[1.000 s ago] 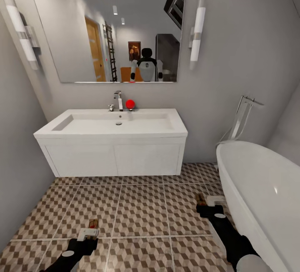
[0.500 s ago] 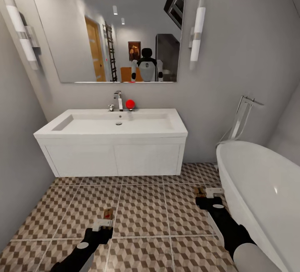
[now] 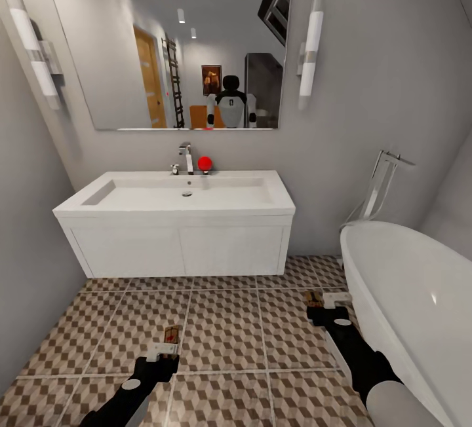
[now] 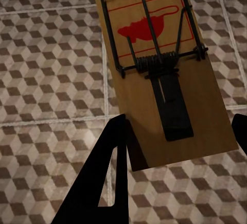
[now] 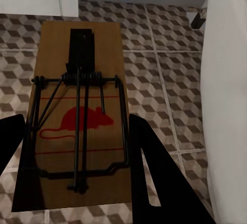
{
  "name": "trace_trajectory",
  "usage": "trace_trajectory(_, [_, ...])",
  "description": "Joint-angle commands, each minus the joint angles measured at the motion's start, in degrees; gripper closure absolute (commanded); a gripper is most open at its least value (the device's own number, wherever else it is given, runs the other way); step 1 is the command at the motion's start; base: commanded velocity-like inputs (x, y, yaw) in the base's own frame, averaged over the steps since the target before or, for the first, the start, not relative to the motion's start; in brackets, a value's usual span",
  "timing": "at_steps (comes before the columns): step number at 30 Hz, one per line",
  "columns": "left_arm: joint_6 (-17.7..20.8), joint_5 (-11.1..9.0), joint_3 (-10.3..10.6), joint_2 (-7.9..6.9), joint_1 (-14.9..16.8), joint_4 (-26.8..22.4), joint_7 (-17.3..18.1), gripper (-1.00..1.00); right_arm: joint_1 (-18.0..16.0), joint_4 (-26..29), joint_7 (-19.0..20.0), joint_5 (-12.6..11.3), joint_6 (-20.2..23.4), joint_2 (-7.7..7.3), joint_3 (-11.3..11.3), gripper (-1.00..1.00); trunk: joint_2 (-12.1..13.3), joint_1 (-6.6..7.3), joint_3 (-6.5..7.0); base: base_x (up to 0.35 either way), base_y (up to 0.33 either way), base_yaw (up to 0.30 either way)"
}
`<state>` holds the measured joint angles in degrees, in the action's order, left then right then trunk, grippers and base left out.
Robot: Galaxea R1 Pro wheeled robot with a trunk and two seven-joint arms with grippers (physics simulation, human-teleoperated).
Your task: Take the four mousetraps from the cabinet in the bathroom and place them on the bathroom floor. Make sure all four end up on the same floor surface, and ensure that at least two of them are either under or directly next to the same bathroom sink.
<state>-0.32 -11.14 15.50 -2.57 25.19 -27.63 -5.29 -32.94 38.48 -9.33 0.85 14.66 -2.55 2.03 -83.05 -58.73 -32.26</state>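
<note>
In front of the sink [image 3: 177, 194], each gripper, left [image 3: 162, 350] and right [image 3: 326, 301], is clamped on a mousetrap [image 3: 170, 334] [image 3: 313, 298] held well above the floor [image 3: 223, 322], so two seem ready to set down, none visibly placed.

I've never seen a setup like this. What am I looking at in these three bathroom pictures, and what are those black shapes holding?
It is a simulated two-armed robot. The wide picture comes from its head camera, facing a white bathroom sink and a bathtub over the patterned bathroom floor. The black shapes are its arms. The left end effector grips one mousetrap, and the right end effector grips another mousetrap. The two close-up pictures come from cameras near each wrist, looking along the fingers at the held traps above the tiles.
</note>
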Motion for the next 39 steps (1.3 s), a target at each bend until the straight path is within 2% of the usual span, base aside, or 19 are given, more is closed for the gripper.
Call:
trace_trajectory(1, [-0.03, -0.47, 0.50, -0.07, 0.04, -0.05, -0.51, 1.00, -0.02, 0.10, -0.25, -0.05, 0.37, -0.03, 0.24, 1.00, -0.03, 0.00, -0.06, 0.000, 0.000, 0.000])
trace_trajectory(8, [-0.03, -0.46, 0.59, -0.07, 0.04, -0.05, -0.51, 1.00, -0.02, 0.19, -0.25, -0.03, 0.29, 0.00, 0.26, 1.00, -0.03, 0.00, -0.06, 0.000, 0.000, 0.000])
trace_trajectory(29, [-0.03, -0.46, 0.50, -0.07, 0.01, -0.05, -0.51, 1.00, -0.02, 0.28, -0.25, -0.06, 0.28, 0.03, 0.45, 1.00, -8.45, -4.61, -3.86, 0.000, 0.000, 0.000])
trace_trajectory(39, [-0.03, -0.46, 0.44, -0.07, 0.01, -0.64, -0.51, 1.00, -0.02, 0.28, -0.25, -0.06, 0.28, 0.09, 0.52, 1.00, -12.46, -6.81, -6.34, 0.000, 0.000, 0.000])
